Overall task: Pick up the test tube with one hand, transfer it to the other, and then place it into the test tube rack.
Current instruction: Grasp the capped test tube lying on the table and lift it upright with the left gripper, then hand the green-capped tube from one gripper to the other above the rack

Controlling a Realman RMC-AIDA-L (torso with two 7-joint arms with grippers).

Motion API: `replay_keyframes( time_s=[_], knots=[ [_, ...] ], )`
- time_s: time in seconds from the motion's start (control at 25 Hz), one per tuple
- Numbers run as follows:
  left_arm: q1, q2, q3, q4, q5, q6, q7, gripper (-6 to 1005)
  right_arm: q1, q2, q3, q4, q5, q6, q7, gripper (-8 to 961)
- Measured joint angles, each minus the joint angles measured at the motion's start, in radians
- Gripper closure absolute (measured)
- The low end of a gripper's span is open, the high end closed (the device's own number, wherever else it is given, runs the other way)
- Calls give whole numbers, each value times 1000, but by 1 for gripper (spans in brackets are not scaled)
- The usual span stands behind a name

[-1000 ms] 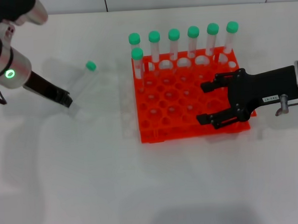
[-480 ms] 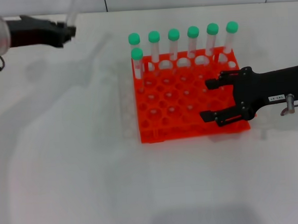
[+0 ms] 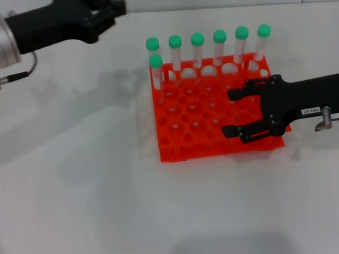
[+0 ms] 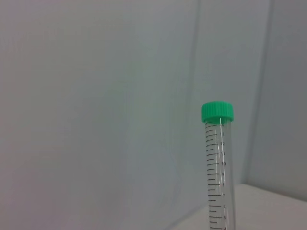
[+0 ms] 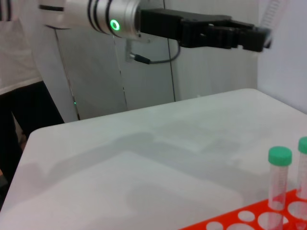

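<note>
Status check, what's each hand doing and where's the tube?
Left hand raised at the table's far left, shut on the test tube, cap up. Right hand open, low over the test tube rack. Nothing between the hands.

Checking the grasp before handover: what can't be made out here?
Head view: top edge crops the left end effector; its grip is unseen.
Left wrist view: bottom edge cuts off the lower part of the clear, green-capped plastic test tube.
Right wrist view: the tube is a blur at the corner.
</note>
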Motion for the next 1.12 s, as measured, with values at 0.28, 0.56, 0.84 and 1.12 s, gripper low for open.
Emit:
replay_keyframes(
  time_s=[0.28,0.56,0.84,1.12],
  knots=[
    [-221,64,6,-270,169,61,-12,807,3,1,-4,10,56,2,-18,85],
    [-283,17,8,-282,314,56,-9,806,-2,2,-4,14,68,8,-21,87],
    [-284,-4,11,-283,380,64,32,806,-2,-1,6,14,87,12,-1,90],
    [-263,-5,6,-274,372,67,52,806,11,-48,34,-21,85,25,107,92]
  ],
)
